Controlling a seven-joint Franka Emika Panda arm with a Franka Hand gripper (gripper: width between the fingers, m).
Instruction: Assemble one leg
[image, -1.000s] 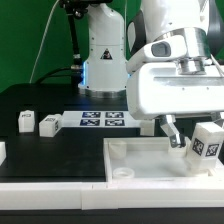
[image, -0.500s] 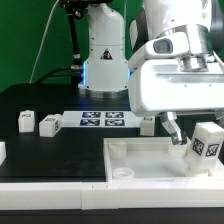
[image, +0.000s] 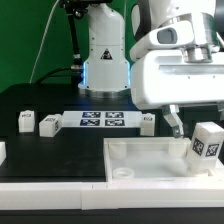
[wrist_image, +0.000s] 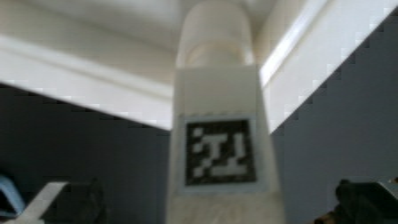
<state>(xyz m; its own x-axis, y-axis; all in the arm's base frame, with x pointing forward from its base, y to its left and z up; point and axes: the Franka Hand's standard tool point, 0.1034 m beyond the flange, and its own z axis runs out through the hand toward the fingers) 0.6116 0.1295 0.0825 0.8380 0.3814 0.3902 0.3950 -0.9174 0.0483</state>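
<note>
One white leg (image: 205, 146) with a marker tag facing the camera stands a little tilted at the right end of the large white tray (image: 140, 152). My gripper (image: 190, 127) hovers just above it, one dark finger (image: 175, 126) showing to the exterior view's left of the leg. In the wrist view the long leg (wrist_image: 219, 110) runs between my fingers (wrist_image: 363, 198), with a gap on each side. The gripper (wrist_image: 205, 208) is open and grips nothing. Three more legs lie on the black table: two at the left (image: 26, 121) (image: 47, 124) and one by the marker board (image: 148, 122).
The marker board (image: 102, 120) lies on the table behind the tray. Another white part (image: 2, 151) shows at the exterior view's left edge. The robot's white base (image: 102, 55) stands at the back. The tray's front left corner has a round hole (image: 124, 173).
My gripper has risen a little. The leg in the tray has stayed where it was, and the other parts have not moved.
</note>
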